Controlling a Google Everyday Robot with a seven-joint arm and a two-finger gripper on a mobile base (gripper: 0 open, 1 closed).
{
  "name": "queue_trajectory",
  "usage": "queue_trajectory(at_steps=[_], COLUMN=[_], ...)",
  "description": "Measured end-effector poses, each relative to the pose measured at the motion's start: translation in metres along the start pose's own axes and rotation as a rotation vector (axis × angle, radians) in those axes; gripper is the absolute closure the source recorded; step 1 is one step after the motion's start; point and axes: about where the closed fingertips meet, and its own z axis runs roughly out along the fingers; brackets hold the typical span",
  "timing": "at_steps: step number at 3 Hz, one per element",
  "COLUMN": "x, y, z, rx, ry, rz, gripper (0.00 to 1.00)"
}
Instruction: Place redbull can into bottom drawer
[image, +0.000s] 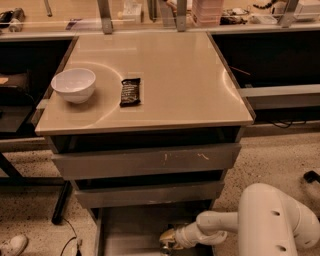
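Observation:
The bottom drawer (130, 230) is pulled open under the cabinet, and its flat grey floor shows at the lower edge of the view. My white arm reaches into it from the right. The gripper (168, 239) is low over the drawer floor, near the middle of the drawer. A small shiny silver-gold shape sits at the gripper's tip. I cannot tell whether it is the redbull can, and no can shows anywhere else.
A white bowl (73, 85) and a dark candy bar (130, 92) lie on the beige cabinet top (175, 75). The scratched top drawer front (145, 161) and the middle drawer front (150, 194) are shut. Dark benches flank the cabinet, and a shoe (12, 246) lies on the floor at the lower left.

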Motion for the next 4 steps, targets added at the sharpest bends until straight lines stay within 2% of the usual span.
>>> queue_trajectory(at_steps=[2,3,4], x=[0.0000,0.0001,0.0001], y=[0.0000,0.0000,0.0000], z=[0.0000,0.0001,0.0001], rx=[0.000,0.000,0.000], ry=[0.000,0.000,0.000], rz=[0.000,0.000,0.000], gripper=[0.12,0.00,0.00])
